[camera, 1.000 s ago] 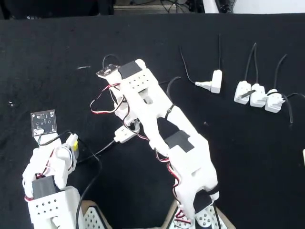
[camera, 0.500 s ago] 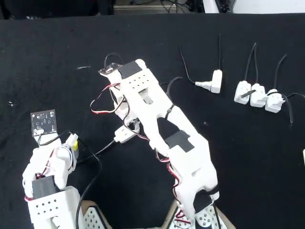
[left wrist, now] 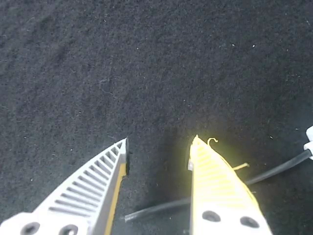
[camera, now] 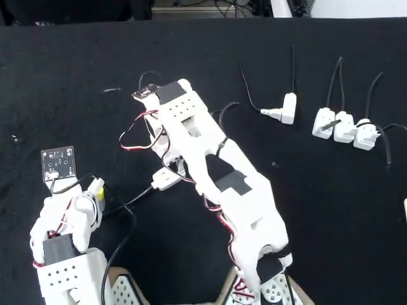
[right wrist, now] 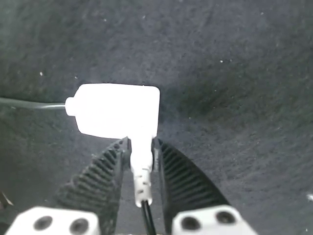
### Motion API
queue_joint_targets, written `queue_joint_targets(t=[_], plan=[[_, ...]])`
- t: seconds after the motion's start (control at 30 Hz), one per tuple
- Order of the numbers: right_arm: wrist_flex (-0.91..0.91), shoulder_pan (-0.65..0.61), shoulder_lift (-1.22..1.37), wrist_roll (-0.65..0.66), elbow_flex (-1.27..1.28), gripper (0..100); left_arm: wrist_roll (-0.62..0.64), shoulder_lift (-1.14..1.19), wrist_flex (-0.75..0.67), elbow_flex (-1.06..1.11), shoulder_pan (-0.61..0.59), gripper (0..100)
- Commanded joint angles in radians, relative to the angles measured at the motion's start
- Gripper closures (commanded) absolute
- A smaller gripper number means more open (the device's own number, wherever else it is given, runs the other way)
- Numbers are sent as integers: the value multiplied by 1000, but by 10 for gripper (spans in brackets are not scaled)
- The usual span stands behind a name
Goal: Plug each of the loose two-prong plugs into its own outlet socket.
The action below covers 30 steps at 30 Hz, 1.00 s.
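Note:
My right gripper is shut on a small white plug, its tip at a blocky white socket that lies on the black cloth just past the fingertips. A thin cable leaves the socket's side. In the high view a white socket shows beside the right arm, its black cable trailing toward the left arm. My left gripper stands open low over the cloth at the front left, with a black cable running under its fingers and nothing between them.
At the back right lie an L-shaped white plug and socket and a row of three white plug units, all with black cords. The black cloth covers the table. The right arm spans the middle.
The right arm has swung slightly to the left, still holding the plug. The left arm has not moved.

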Motion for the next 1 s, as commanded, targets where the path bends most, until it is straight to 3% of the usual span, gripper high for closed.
queue_joint_targets(t=[0.0,0.5,0.73,0.97], plan=[[25,8,-12,-14,-39,988,-9,-8,-2,-12,2,788],[-132,-44,-18,-12,101,988,-9,-8,-2,-13,2,788],[-133,-51,-38,0,51,981,-9,-8,-2,-13,2,788],[-94,-52,-133,164,53,709,-11,-8,-2,-13,2,788]])
